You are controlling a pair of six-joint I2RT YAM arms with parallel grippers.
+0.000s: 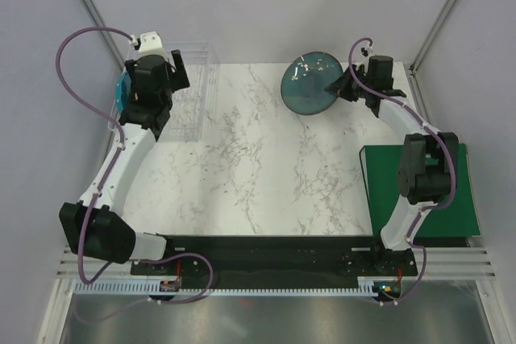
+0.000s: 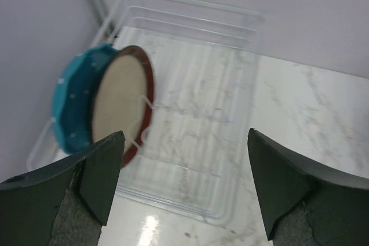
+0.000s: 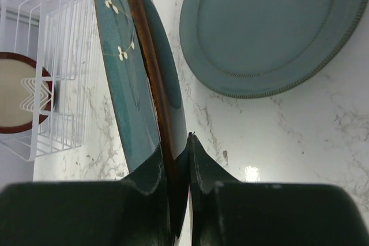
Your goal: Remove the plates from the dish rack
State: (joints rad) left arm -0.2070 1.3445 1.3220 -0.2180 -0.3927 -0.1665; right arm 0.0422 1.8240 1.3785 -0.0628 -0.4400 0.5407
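The clear dish rack (image 1: 197,78) stands at the table's far left. In the left wrist view the rack (image 2: 202,159) holds two upright plates at its left end: a turquoise plate (image 2: 72,102) and a brown-rimmed cream plate (image 2: 118,99). My left gripper (image 2: 185,142) hovers open and empty above the rack, also in the top view (image 1: 161,78). My right gripper (image 3: 174,145) is shut on the edge of a greyish-blue plate (image 3: 124,73), held on edge above the table just right of centre, near the back. A grey-green plate (image 3: 271,27) lies flat beside it.
A flat green mat (image 1: 427,191) lies at the table's right edge under the right arm. The turquoise plate (image 1: 121,93) shows beside the left gripper in the top view. Grey walls and frame posts close the back and sides.
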